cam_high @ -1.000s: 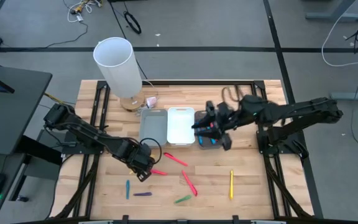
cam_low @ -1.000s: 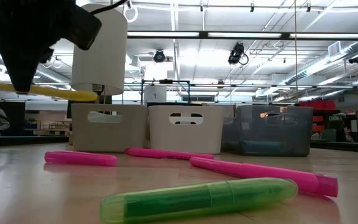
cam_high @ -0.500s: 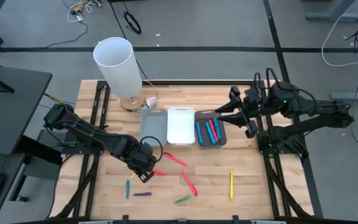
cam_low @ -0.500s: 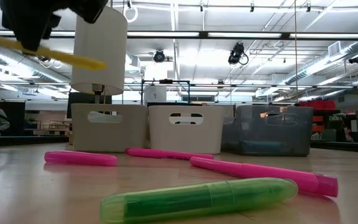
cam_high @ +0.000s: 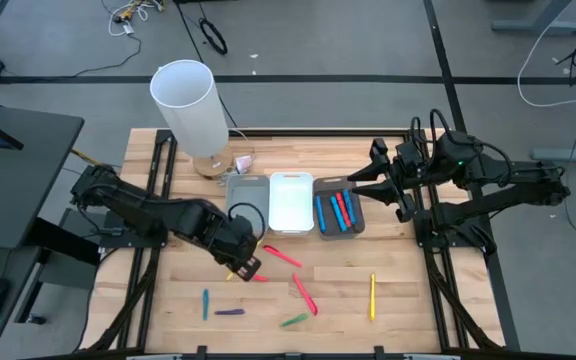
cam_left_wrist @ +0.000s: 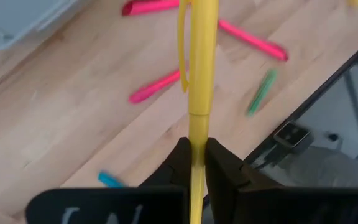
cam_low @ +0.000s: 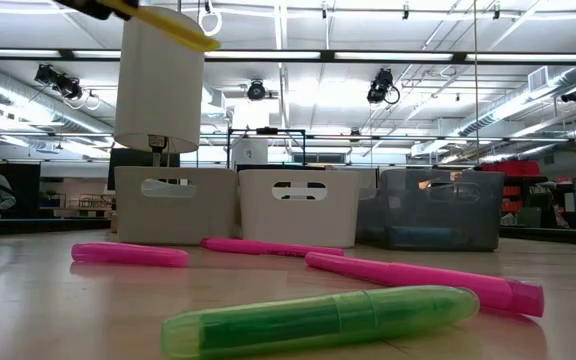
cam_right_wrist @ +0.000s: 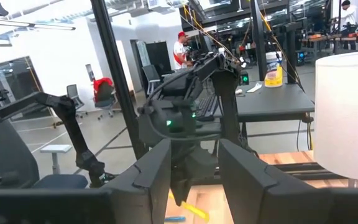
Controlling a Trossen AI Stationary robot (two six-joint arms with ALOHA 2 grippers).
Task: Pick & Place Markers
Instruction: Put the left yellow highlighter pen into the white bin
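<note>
Left gripper (cam_left_wrist: 193,163) clamped on a yellow marker (cam_left_wrist: 199,74), lifted over the table at seven o'clock; right gripper (cam_high: 360,184) waits at two o'clock, fingers parted, empty.

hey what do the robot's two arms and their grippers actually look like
Both arms are black, jointed and slim, with dark cables looped along them. The left gripper ends in two flat, dark, blunt fingers on a black wrist block. The right gripper has two broad grey-black fingers. A small green light glows on the right arm.
</note>
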